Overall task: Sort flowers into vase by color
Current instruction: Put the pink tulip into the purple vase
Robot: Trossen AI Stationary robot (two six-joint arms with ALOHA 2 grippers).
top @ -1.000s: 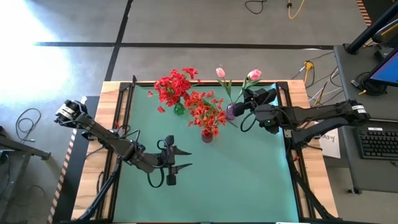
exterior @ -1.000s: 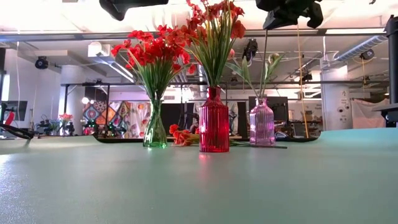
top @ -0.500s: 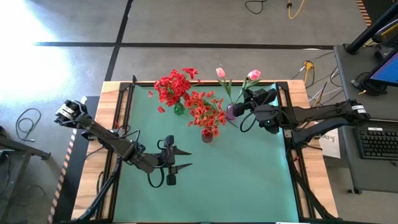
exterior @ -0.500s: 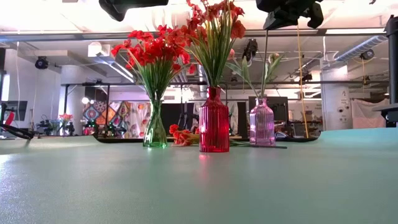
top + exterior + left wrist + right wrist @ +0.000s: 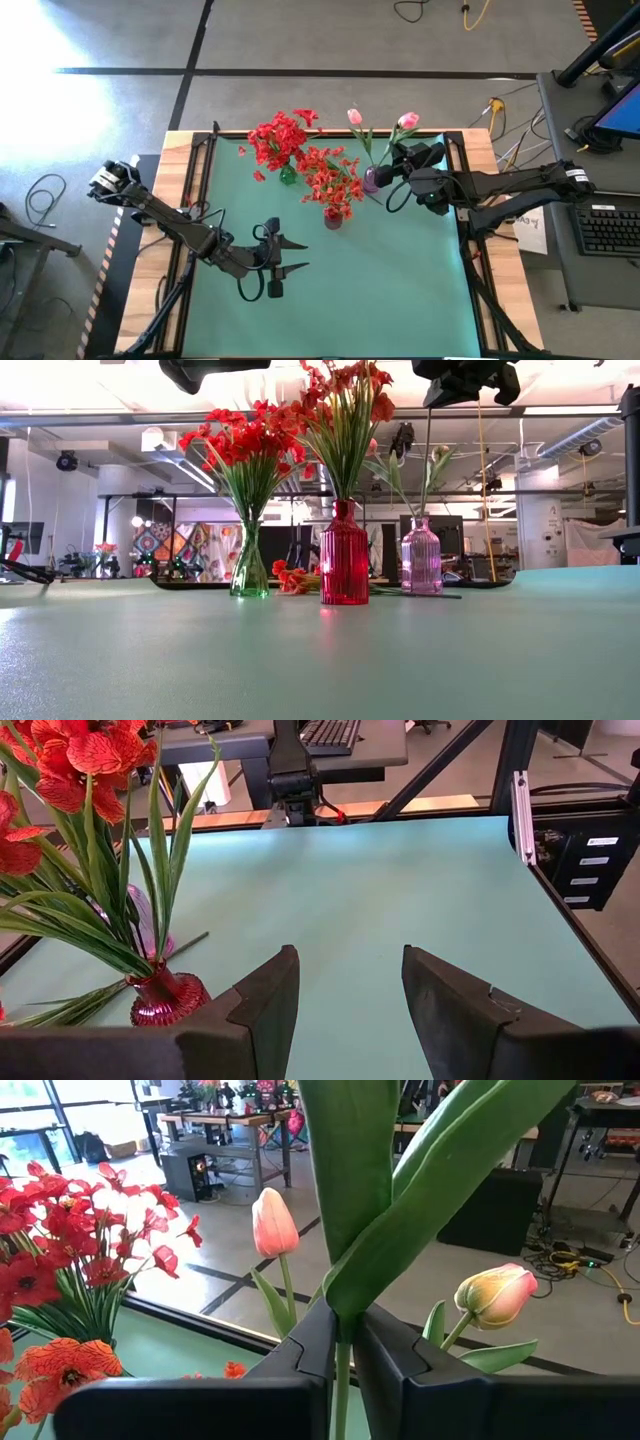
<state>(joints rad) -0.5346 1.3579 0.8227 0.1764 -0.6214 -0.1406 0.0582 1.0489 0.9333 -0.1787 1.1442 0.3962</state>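
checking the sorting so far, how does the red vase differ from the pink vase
The red vase is see-through deep red and taller; the pink vase is pale, see-through and shorter. The red vase holds a bushy bunch of orange-red blossoms; the pink vase holds a few pink tulip buds. The right pincer is shut on a tulip stem above the pink vase; nothing grips the red vase's flowers. Both are ribbed, upright bottles.
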